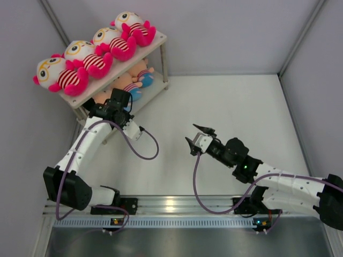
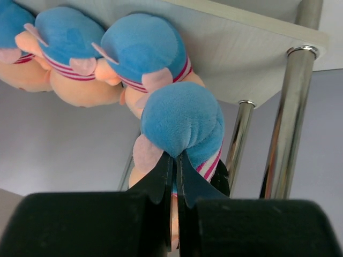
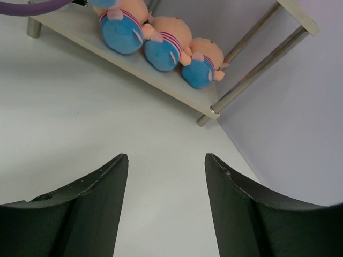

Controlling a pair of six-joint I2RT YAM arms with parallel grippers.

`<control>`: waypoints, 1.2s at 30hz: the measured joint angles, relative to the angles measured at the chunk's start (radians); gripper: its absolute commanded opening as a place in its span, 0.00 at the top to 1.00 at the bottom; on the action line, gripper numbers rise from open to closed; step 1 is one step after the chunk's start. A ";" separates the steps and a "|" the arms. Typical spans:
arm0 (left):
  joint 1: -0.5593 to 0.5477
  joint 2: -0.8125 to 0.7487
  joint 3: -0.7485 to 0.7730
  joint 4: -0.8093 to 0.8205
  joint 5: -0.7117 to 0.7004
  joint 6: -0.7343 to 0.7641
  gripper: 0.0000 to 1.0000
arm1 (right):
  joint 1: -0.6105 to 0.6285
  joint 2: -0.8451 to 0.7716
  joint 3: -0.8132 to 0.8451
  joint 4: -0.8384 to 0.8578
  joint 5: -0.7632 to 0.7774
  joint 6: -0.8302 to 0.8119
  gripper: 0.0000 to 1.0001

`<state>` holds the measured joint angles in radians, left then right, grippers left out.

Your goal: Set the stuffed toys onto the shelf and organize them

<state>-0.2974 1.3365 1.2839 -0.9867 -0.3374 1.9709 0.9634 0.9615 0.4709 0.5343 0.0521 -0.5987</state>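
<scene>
Blue plush fills my left wrist view: the held doll (image 2: 182, 118) shows its rounded blue seat to the camera, with the striped shirt and peach body running away behind it. Its long axis therefore lies across the board, not along it. The left gripper (image 2: 176, 158) has its fingers pinched almost together on the underside of that seat, so it is clamped on the doll's fabric.

Just beside it, touching in a line, are the other three peach-faced dolls (image 2: 67, 37). They face the same way, seats outward and heads toward the back. The right wrist view shows them lying on the lower tier, blue ends facing the open table (image 1: 225, 107).

On the upper tier the row of pink-limbed toys (image 1: 88, 56) lies face up, four side by side. Their white heads are toward the left wall and their pink feet toward the middle of the table, so they too sit crosswise on the board.

The shelf (image 1: 157, 40) stands in the far left corner, its long axis running diagonally from near left to far right. My left arm reaches in at its near end.

The right gripper (image 1: 190, 132) hangs over the middle of the table, well apart from the shelf, its fingers spread wide and holding nothing.
</scene>
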 measured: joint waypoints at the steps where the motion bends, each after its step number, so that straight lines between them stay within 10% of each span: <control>1: 0.006 0.003 0.004 -0.015 0.007 0.000 1.00 | 0.000 0.000 0.000 0.002 0.000 0.000 0.40; 36: 0.154 0.014 -0.029 -0.119 0.063 0.002 1.00 | 0.000 0.024 0.000 0.004 -0.018 0.002 0.40</control>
<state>-0.1429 1.3510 1.2549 -1.1061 -0.2741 1.9732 0.9634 0.9859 0.4709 0.5381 0.0345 -0.5972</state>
